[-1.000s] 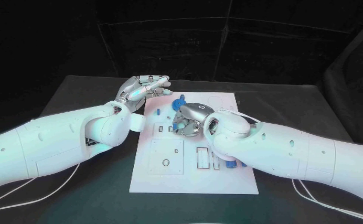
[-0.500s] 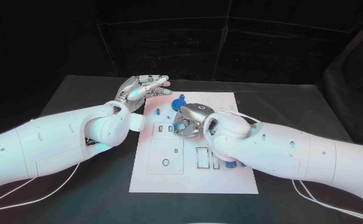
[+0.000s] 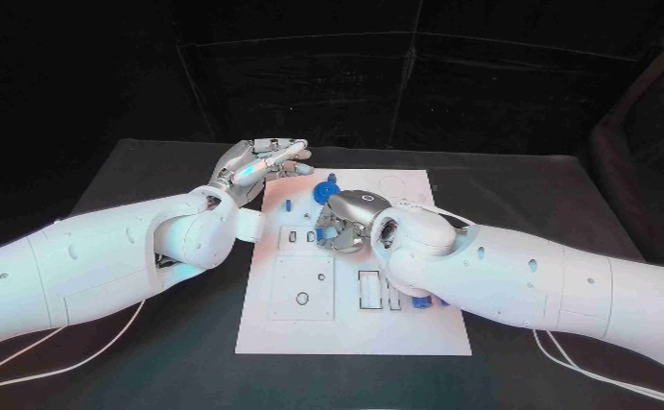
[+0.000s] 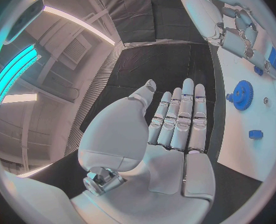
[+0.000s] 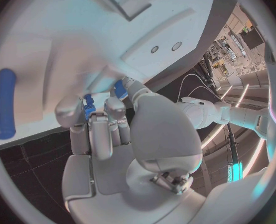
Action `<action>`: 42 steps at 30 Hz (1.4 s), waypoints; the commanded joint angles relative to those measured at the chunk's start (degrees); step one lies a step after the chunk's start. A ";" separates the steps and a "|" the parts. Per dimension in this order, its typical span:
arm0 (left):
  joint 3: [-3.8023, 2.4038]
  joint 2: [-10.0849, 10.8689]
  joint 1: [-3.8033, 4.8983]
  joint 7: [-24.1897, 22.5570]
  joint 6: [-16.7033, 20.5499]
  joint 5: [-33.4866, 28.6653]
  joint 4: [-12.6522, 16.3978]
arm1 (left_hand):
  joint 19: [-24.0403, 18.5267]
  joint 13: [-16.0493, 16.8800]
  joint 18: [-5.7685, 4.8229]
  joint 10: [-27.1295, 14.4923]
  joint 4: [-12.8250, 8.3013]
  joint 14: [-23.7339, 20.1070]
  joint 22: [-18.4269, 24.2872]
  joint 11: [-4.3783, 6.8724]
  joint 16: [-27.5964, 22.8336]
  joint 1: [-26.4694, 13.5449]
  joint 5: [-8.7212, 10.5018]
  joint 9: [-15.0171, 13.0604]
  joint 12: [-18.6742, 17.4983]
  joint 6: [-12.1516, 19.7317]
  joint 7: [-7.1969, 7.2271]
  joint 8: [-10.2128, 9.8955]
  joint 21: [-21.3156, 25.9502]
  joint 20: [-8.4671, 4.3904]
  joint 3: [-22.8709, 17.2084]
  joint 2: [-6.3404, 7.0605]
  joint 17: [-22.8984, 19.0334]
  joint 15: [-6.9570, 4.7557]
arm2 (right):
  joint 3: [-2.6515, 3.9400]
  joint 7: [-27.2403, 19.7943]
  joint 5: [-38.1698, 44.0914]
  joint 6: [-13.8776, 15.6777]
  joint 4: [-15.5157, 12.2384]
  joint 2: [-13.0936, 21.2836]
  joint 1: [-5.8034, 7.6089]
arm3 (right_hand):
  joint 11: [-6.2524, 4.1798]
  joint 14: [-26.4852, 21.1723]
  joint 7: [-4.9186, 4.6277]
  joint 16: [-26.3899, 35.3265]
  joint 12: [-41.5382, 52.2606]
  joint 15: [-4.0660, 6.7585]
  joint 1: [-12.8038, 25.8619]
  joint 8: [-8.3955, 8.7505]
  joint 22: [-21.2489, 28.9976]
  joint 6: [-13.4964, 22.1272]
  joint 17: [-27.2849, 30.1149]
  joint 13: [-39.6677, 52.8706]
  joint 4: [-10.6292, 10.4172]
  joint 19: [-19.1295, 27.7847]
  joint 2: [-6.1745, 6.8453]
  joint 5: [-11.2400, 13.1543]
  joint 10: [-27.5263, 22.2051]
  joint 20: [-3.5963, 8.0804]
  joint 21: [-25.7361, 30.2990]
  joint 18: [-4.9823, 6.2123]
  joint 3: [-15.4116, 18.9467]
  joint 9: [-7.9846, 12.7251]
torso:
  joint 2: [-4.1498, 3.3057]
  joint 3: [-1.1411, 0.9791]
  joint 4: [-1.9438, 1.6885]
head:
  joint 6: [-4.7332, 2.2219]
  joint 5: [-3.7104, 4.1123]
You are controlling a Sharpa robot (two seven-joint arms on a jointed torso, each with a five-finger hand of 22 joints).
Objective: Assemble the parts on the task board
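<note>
Judging by loose parts [image 3: 415, 298] on the task board [image 3: 415, 333], you're midway: right hand [image 3: 346, 223] pinches a blue piece [image 5: 88, 106]; left hand [image 3: 260, 162] hovers empty, fingers apart.

Black table [image 3: 166, 175] under my arms, dark backdrop [image 3: 415, 64] behind it, white cables [image 3: 588, 372] trailing along the table's near edge

White task board [image 3: 415, 328] flat mid-table; blue gear [image 3: 328, 188] near its far edge; small blue parts [image 3: 420, 301] at right.
</note>
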State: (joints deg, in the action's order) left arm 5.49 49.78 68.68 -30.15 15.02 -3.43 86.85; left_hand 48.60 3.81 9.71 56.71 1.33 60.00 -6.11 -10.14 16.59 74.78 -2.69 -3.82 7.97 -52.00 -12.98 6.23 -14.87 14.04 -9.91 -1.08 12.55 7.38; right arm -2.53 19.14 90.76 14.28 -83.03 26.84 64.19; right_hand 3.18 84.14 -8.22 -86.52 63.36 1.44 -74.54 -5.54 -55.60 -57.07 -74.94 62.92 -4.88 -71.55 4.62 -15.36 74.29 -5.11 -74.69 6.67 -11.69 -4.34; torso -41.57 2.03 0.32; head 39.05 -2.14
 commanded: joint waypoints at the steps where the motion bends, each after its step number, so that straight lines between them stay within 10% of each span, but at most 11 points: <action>1: -0.06 -0.10 0.09 -0.41 -0.73 0.00 0.02 | -0.10 -0.09 0.83 -0.38 -0.24 -0.39 0.10 0.06 0.20 0.34 -0.15 0.03 -0.22 -0.35 0.10 -0.27 0.36 0.15 -0.01 -0.31 0.08 0.07 | -0.29 1.36 0.12 -1.00 0.27 0.01 -0.28 | 0.06 4.32 -0.11 0.31 -0.59 -0.49 0.79 0.51 0.42 0.96 -8.45 -0.43 -0.54 0.57 0.34 0.48 -0.77 -0.15 0.54 -0.07 0.21 0.16 | 0.00 0.02 -0.01 | -0.03 0.03; 17: -0.06 0.00 0.08 0.30 -0.34 1.79 -0.31 | 3.43 -0.01 0.90 0.99 -0.49 1.62 -0.67 0.95 1.34 -1.42 -0.14 -0.06 0.01 -1.90 1.24 -0.08 -1.69 -0.76 -0.18 -0.20 0.68 -0.90 | -0.21 -2.79 2.81 13.27 -4.32 3.10 -1.03 | 1.46 3.80 -1.64 1.70 -4.64 -1.65 0.80 1.74 3.93 7.89 -6.52 -4.76 -3.48 2.32 2.40 -0.96 -4.48 -1.22 2.71 0.52 5.11 0.51 | 0.11 -0.07 0.04 | -0.23 -0.26; 23: -0.06 0.47 0.08 4.51 -0.13 8.70 -0.68 | 13.31 1.35 1.02 8.69 0.46 15.88 -3.77 3.84 10.08 -4.48 -0.19 -0.40 2.45 -5.63 2.74 0.86 -8.49 -4.83 1.52 0.99 5.94 -4.78 | 0.39 -10.02 -0.56 15.82 -9.26 8.14 -0.85 | 1.61 3.69 -1.78 2.02 -4.77 -1.78 -0.06 1.54 4.31 8.51 -6.11 -5.12 -4.34 2.50 2.57 -0.70 -4.69 -1.38 3.00 0.58 6.27 0.45 | 0.27 -0.12 0.04 | -0.55 -0.47; 26: -0.07 0.93 0.13 10.49 -1.08 14.39 -0.96 | 19.01 3.41 0.69 13.58 2.04 21.39 -7.02 5.39 24.50 -6.93 -0.49 -0.63 4.83 -7.23 3.98 1.10 -14.48 -7.10 3.33 1.27 18.22 -6.79 | 1.24 -18.03 -9.43 11.85 -10.55 11.99 0.44 | 1.41 3.54 -1.53 2.41 -4.33 -1.69 -2.17 0.58 4.93 7.40 -5.61 -4.88 -4.35 2.97 1.02 0.08 -4.69 -1.39 3.46 0.70 5.87 0.11 | 1.03 -0.39 -0.01 | -0.32 -0.35; 32: -0.07 1.28 1.39 24.78 -6.62 25.96 -1.37 | 17.21 7.62 0.32 10.76 3.87 17.82 -11.17 4.74 39.56 -8.24 -0.35 -0.65 7.29 -4.55 3.03 0.29 -20.18 -7.38 5.66 -0.03 33.54 -6.16 | 1.66 -27.20 -28.99 2.87 -8.89 17.38 3.91 | 0.67 1.49 -0.86 7.77 -14.20 -0.97 -6.24 -1.44 11.77 4.62 1.88 -14.78 -2.50 7.02 -0.79 -0.71 -10.75 -0.76 7.46 1.89 3.90 -0.32 | 2.67 -0.71 0.12 | 0.10 -0.90; 37: -0.06 0.74 2.64 36.52 -12.17 35.53 -1.89 | 20.66 13.54 0.21 10.22 8.01 22.65 -18.65 5.41 56.34 -12.28 -0.37 -1.76 14.99 -4.72 4.01 3.08 -29.47 -7.70 10.24 0.01 52.96 -7.09 | 1.74 -29.57 -38.79 -0.33 -7.16 20.43 5.25 | 0.93 -4.83 -1.07 23.47 -22.92 -1.20 -6.47 -1.69 25.93 5.47 19.36 -23.06 -2.79 15.66 -0.43 -0.59 -14.51 -0.90 18.18 3.87 3.70 0.11 | 3.84 -1.09 0.22 | 0.74 -1.50; 42: -0.05 -0.67 3.74 45.19 -15.45 41.94 -3.25 | 23.05 22.95 -1.25 9.53 11.66 23.78 -31.57 7.22 61.92 -12.31 -0.51 -4.24 27.91 -6.29 5.83 8.91 -41.10 -8.90 14.12 -1.19 59.85 -8.50 | 1.76 -30.80 -43.58 -0.08 -5.55 21.56 5.79 | 2.75 -15.35 -2.45 45.52 -32.30 -3.02 -6.96 -1.75 30.46 6.68 37.77 -31.47 -3.52 19.84 -0.18 -0.67 -19.36 -2.37 26.27 3.50 2.73 0.31 | 4.77 -1.53 0.27 | 1.20 -1.73</action>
State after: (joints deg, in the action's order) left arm 5.49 49.33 72.25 4.81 4.74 29.90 83.84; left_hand 71.63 26.49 9.19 66.25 12.89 83.68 -37.05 -3.06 78.14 62.31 -3.15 -7.99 35.47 -57.99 -7.25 14.91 -55.48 5.34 4.09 -2.04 71.87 -0.96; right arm -0.81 -7.79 55.39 16.56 -88.69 48.44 69.82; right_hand 5.69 69.82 -10.58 -42.87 32.21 -1.31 -80.98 -7.11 -25.69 -50.65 -38.41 32.45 -8.46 -52.29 4.36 -15.97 55.55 -7.29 -49.41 9.83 -8.64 -4.11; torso -37.60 0.81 0.55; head 40.10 -3.80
